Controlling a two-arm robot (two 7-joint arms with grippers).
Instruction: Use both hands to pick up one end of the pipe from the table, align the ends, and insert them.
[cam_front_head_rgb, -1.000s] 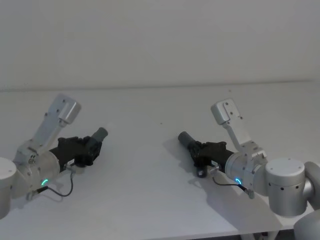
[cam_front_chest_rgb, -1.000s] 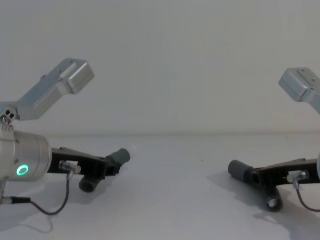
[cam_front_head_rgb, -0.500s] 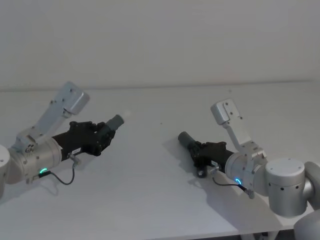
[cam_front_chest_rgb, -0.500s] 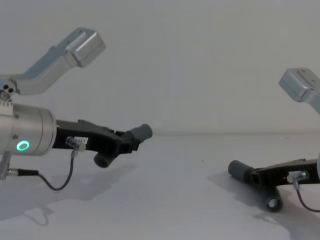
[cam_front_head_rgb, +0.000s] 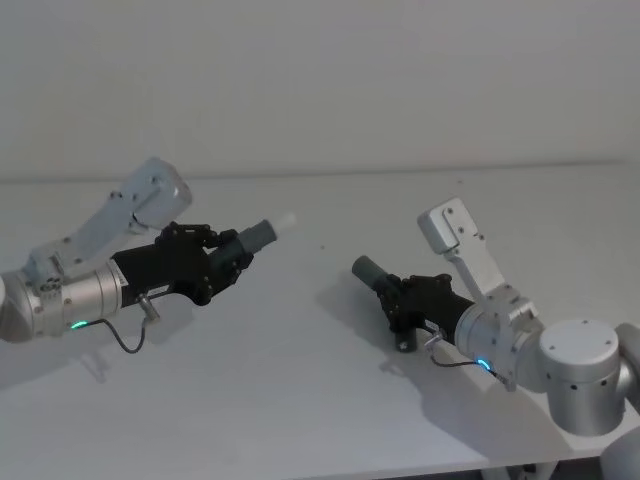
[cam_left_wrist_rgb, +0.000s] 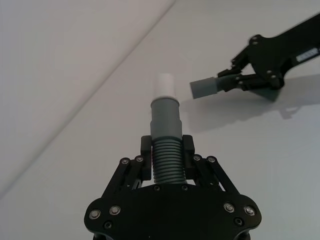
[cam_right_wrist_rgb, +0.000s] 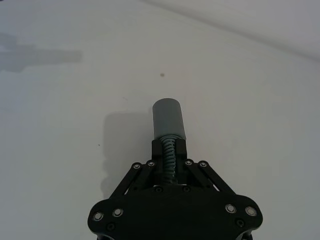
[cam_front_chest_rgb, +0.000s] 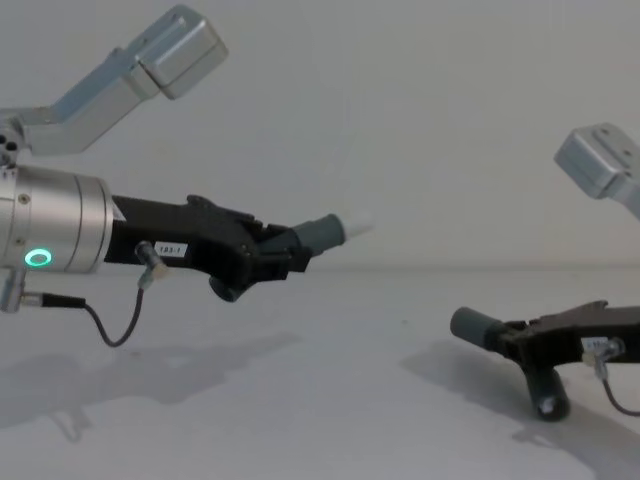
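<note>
left black gripper (cam_front_head_rgb: 228, 261) clamps white-tipped dark grey ribbed pipe piece (cam_front_head_rgb: 257, 237), held high; right black gripper (cam_front_head_rgb: 393, 292) clamps grey-cuffed pipe piece (cam_front_head_rgb: 366, 269), lower; axes converge, ends well apart.

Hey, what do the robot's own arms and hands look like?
The left hand and right hand are black, with linked fingers studded with silver screws. Each sits on a silver-grey cylindrical wrist topped by an angled grey bracket, with a thin black cable looping below. The left wrist has a green ring light and its hand a small white label.
</note>
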